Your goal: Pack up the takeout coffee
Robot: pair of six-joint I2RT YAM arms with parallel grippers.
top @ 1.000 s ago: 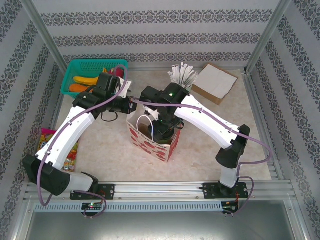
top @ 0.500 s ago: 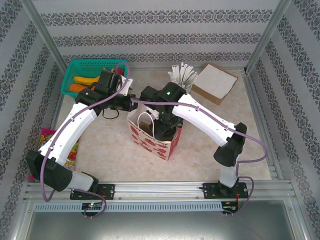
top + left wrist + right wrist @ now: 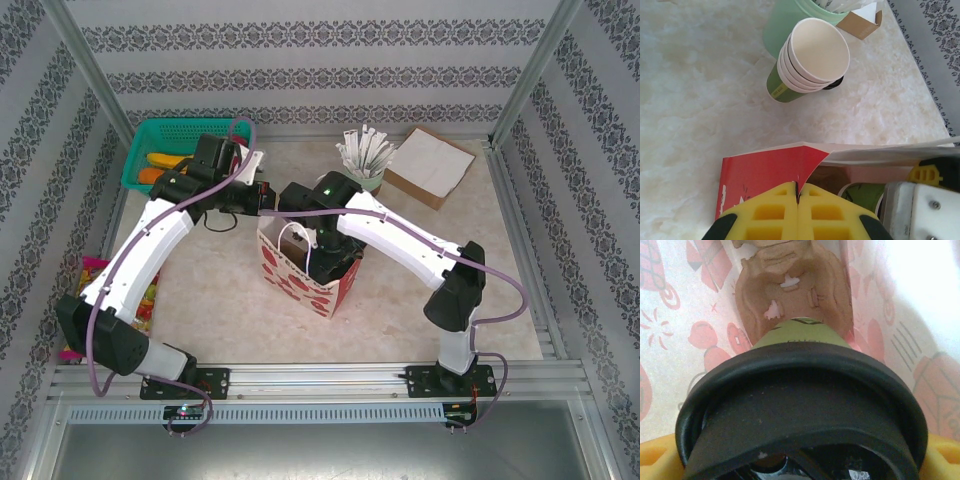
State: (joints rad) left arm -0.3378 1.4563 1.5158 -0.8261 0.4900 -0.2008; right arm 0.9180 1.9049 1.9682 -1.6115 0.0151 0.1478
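The red-patterned paper bag (image 3: pixel 296 277) stands open mid-table. My left gripper (image 3: pixel 798 192) is shut on the bag's rim (image 3: pixel 765 167), holding the mouth open at the far left corner (image 3: pixel 268 208). My right gripper (image 3: pixel 325 258) reaches down into the bag and is shut on the takeout coffee (image 3: pixel 800 405), a green cup with a black lid. Yellow fingers (image 3: pixel 657 460) flank the lid on both sides. Below the cup, at the bag's bottom, lies a brown pulp carrier (image 3: pixel 790 285). The cup's green wall (image 3: pixel 862 195) shows inside the bag in the left wrist view.
A stack of lidless cream-lined cups (image 3: pixel 812 60) lies just beyond the bag, beside a green cup of white-wrapped sticks (image 3: pixel 368 158). A cardboard box (image 3: pixel 428 165) sits at the back right, a green basket (image 3: pixel 185 150) at the back left, and a snack packet (image 3: pixel 95 285) at the left edge.
My right wrist has gone lower into the bag with the cup. The left arm has shifted slightly toward the back, still pinching the rim.
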